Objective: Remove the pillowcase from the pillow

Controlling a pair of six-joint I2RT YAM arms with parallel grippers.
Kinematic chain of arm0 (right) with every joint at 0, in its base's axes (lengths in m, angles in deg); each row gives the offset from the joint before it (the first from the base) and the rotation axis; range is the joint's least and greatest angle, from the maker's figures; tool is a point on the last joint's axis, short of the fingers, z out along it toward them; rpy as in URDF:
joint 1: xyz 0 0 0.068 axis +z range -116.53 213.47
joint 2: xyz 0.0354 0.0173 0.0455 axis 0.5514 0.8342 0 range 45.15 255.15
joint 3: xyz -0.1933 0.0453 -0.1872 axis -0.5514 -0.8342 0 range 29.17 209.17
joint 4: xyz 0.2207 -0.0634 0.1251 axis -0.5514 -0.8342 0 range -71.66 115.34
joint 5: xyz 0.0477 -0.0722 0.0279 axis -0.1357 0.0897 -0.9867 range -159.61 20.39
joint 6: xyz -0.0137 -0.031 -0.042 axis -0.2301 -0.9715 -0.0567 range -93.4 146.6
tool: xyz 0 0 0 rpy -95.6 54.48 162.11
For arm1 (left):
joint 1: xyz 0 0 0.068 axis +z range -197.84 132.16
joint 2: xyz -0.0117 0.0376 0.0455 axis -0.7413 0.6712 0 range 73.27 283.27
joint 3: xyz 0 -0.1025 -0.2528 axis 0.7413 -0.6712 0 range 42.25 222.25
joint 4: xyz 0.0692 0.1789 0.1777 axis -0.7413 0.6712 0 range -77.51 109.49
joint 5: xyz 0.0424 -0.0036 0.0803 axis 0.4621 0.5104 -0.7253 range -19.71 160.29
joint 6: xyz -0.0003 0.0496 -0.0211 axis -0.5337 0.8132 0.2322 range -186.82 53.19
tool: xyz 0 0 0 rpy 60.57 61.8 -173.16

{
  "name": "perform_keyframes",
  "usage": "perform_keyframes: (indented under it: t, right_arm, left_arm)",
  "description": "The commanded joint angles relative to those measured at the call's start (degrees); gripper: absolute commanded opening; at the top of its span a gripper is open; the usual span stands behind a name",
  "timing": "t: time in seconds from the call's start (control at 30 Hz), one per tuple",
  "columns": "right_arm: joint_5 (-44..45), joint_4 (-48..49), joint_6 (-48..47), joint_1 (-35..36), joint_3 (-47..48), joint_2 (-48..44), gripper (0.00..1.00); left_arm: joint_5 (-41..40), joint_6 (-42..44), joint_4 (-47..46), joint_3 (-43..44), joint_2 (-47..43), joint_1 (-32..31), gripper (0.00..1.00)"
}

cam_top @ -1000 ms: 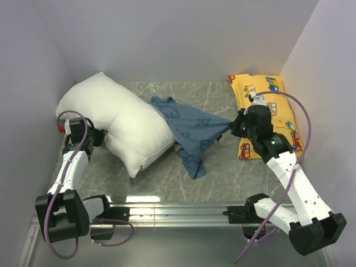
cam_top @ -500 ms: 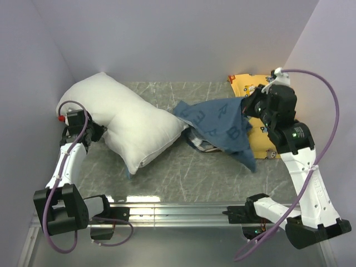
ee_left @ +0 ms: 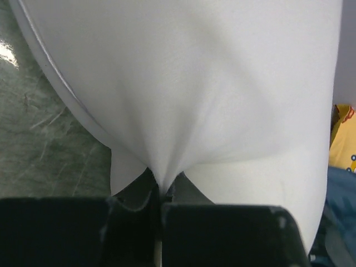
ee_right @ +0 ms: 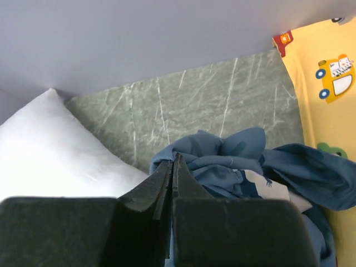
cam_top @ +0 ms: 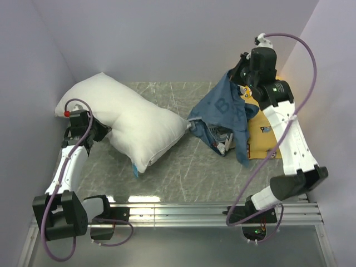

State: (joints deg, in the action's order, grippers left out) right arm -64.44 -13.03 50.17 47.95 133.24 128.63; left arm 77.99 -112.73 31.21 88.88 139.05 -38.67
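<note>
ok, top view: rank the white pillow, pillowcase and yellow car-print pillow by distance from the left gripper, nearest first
1. pillow: left side, pinched in the left gripper.
2. pillowcase: right of centre, hanging from the right gripper.
3. yellow pillow: far right, partly under the pillowcase.

Pillow [cam_top: 139,125]: smooth matt white cloth. Pillowcase [cam_top: 225,114]: soft dusty-blue printed cloth, creased. Counter [cam_top: 183,167]: grey-green marbled, slightly glossy. My fingers [ee_right: 147,192]: matt black plastic.
</note>
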Motion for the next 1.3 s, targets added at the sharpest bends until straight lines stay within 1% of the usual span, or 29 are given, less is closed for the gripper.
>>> perform_keyframes:
  t: [0.0, 0.07, 0.13, 0.2, 0.23, 0.27, 0.33, 0.37, 0.43, 0.47, 0.5, 0.57, 0.67, 0.7, 0.73, 0.77, 0.8, 0.83, 0.87, 0.9, 0.97, 1.0, 1.03, 1.07, 1.1, 1.2, 1.23, 1.27]
  right_arm:
    - [1.86, 2.78, 0.68, -0.15, 7.79, 2.73, 0.00]
    - [2.83, 3.91, 0.86, -0.15, 8.52, 3.88, 0.00]
    - [3.44, 5.05, 1.21, -0.15, 6.33, 3.45, 0.00]
    - [2.75, 9.17, 2.43, -0.15, -2.70, 1.78, 0.00]
    - [2.39, 11.28, 2.88, -0.15, -7.08, -0.58, 0.00]
    - [1.61, 15.48, 3.49, -0.15, -16.44, -1.73, 0.00]
    - [0.20, 19.80, 6.22, -0.07, -26.15, -4.71, 0.00]
    - [-1.03, 24.61, 8.14, 0.02, -35.42, -5.52, 0.00]
    - [-1.39, 29.03, 9.99, 0.20, -43.83, -5.96, 0.00]
    - [-2.17, 32.53, 10.96, 0.20, -49.96, -5.44, 0.00]
    - [-3.83, 34.22, 11.75, 0.46, -52.37, -4.65, 0.00]
    - [-4.20, 36.25, 12.28, 0.72, -55.98, -1.75, 0.00]
    - [-4.91, 35.57, 11.76, 0.72, -56.18, 0.54, 0.00]
    - [-4.99, 34.95, 11.06, 0.72, -55.74, 0.45, 0.00]
    - [-4.91, 34.16, 10.80, 0.72, -55.21, -0.85, 0.02]
    - [-4.47, 31.98, 10.36, 0.64, -53.81, -1.91, 0.06]
    - [-3.94, 30.65, 9.31, 0.64, -52.84, -3.14, 0.19]
    - [-3.16, 29.24, 8.60, 0.64, -51.79, -5.67, 0.27]
    - [-2.63, 25.92, 7.38, 0.64, -49.08, -7.00, 0.42]
    - [-2.19, 24.24, 6.76, 0.64, -47.57, -8.15, 0.49]
    - [-1.39, 19.33, 5.09, 0.64, -43.19, -11.23, 0.60]
    - [-1.30, 18.17, 4.64, 0.64, -41.95, -12.19, 0.69]
    - [-1.65, 17.37, 4.12, 0.64, -40.98, -14.29, 0.94]
    - [-2.09, 16.06, 3.59, 0.64, -39.57, -15.36, 0.95]
    - [-2.35, 15.61, 3.50, 0.72, -39.04, -16.41, 0.96]
    - [-4.02, 13.32, 2.88, 0.72, -37.28, -19.75, 0.96]
    - [-4.81, 13.41, 2.88, 0.81, -37.27, -21.94, 0.97]
    - [-4.99, 13.50, 3.06, 0.99, -37.71, -23.09, 0.97]
  left_arm:
    - [-0.14, 2.31, -1.76, -0.84, -6.00, -0.73, 0.00]
    - [-0.76, 2.67, -0.10, -1.02, -6.80, -0.73, 0.00]
    - [-0.59, 3.19, 0.35, -1.19, -7.59, -0.73, 0.00]
    - [-0.32, 2.76, 0.61, -1.63, -8.47, -0.73, 0.00]
    - [-0.06, 2.67, 0.44, -1.89, -8.73, -0.73, 0.00]
    - [0.20, 2.41, 0.27, -1.98, -8.91, -0.73, 0.00]
    - [0.56, 1.79, 0.00, -1.98, -9.18, -0.73, 0.00]
    - [0.73, 1.53, -0.17, -1.64, -8.92, -0.73, 0.00]
    - [0.73, 1.52, -0.09, -0.85, -8.65, -0.73, 0.00]
    - [0.82, 1.53, -0.09, -0.58, -8.48, -0.73, 0.00]
    - [0.91, 1.61, 0.09, -0.49, -8.30, -0.82, 0.00]
    - [0.91, 1.70, 0.18, -0.40, -8.30, -0.73, 0.00]
    - [1.61, 2.14, 0.18, -1.01, -9.00, -0.73, 0.01]
    - [1.61, 2.40, 0.35, -1.02, -9.26, -0.73, 0.01]
    - [1.61, 2.67, 0.87, -0.76, -9.53, -0.73, 0.01]
    - [2.13, 3.02, 1.14, -0.58, -9.62, -0.73, 0.02]
    - [2.49, 3.72, 1.32, -0.40, -9.88, -0.82, 0.03]
    - [3.10, 4.07, 1.67, 0.29, -9.97, -0.73, 0.06]
    - [3.71, 4.86, 2.11, 0.65, -10.40, -0.73, 0.10]
    - [3.98, 5.30, 2.54, 1.18, -10.67, -0.73, 0.16]
    - [3.90, 6.18, 3.42, 2.75, -11.28, -0.91, 0.22]
    - [3.98, 7.32, 4.56, 3.46, -11.98, -1.08, 0.27]
    - [3.72, 7.85, 5.18, 4.95, -12.42, -1.69, 0.34]
    - [3.37, 8.11, 5.97, 5.74, -12.78, -2.22, 0.38]
    - [1.89, 8.73, 7.19, 6.62, -13.56, -3.01, 0.46]
    - [-0.75, 9.09, 9.22, 9.96, -15.32, -8.01, 0.55]
    - [-3.72, 9.00, 10.01, 11.97, -15.50, -12.29, 0.57]
    - [-5.49, 8.91, 10.63, 12.95, -15.94, -14.68, 0.57]
